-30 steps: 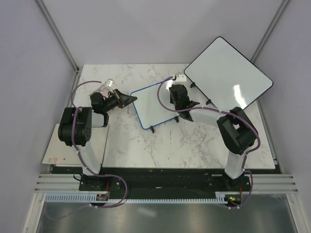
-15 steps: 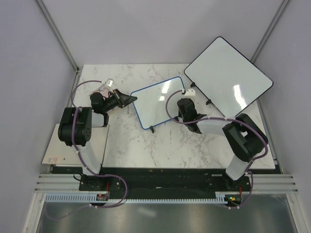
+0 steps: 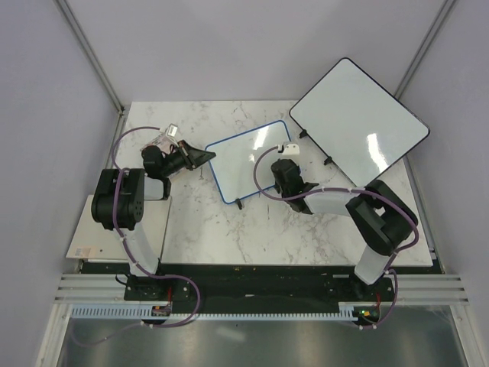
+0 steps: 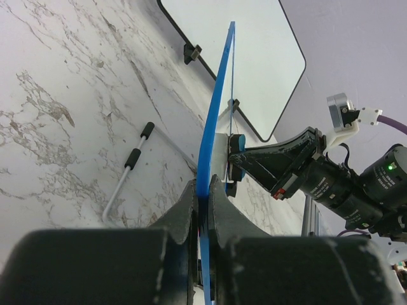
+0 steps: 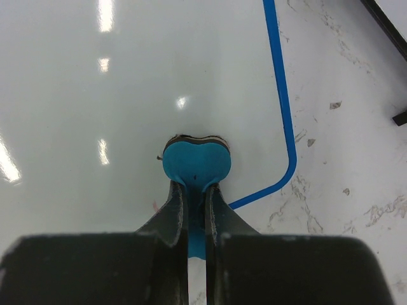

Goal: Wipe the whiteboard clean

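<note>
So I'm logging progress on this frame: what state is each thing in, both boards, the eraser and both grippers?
whiteboard: on its feet, left edge clamped, visible surface looks clean.
eraser: pressed on the whiteboard near its right corner.
left gripper: shut on the whiteboard's frame.
right gripper: shut on the eraser.
larger board: blank, apart from both grippers, overhanging the table at far right.
</note>
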Robot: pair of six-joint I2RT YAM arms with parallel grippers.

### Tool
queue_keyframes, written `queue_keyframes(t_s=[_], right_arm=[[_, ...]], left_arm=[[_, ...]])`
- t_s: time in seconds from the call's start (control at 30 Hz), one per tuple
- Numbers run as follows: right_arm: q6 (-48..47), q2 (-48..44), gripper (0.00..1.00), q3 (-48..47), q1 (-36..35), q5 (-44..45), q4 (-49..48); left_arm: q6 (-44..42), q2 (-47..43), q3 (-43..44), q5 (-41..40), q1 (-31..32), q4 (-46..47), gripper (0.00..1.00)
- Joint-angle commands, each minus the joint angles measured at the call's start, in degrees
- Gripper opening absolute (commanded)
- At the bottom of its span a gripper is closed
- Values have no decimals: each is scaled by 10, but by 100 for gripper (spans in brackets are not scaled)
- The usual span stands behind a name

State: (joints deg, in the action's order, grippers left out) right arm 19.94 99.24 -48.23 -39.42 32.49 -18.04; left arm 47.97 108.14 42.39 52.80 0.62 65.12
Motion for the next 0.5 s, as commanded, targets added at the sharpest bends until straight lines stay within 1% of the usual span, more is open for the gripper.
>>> queue_keyframes(t_s=[0.0,0.3,0.47], right_arm=[[-17,21,0,-41,-23,-30,-6],[-39,36,0,-65,-24,-20,-19],[-45,66,0,-98,-25,-29,1]], left_arm=[[-56,20,-10,50,18,-26,2],[-53,23,-9,51,18,-24,2],[-54,23,-8,51,18,-25,2]])
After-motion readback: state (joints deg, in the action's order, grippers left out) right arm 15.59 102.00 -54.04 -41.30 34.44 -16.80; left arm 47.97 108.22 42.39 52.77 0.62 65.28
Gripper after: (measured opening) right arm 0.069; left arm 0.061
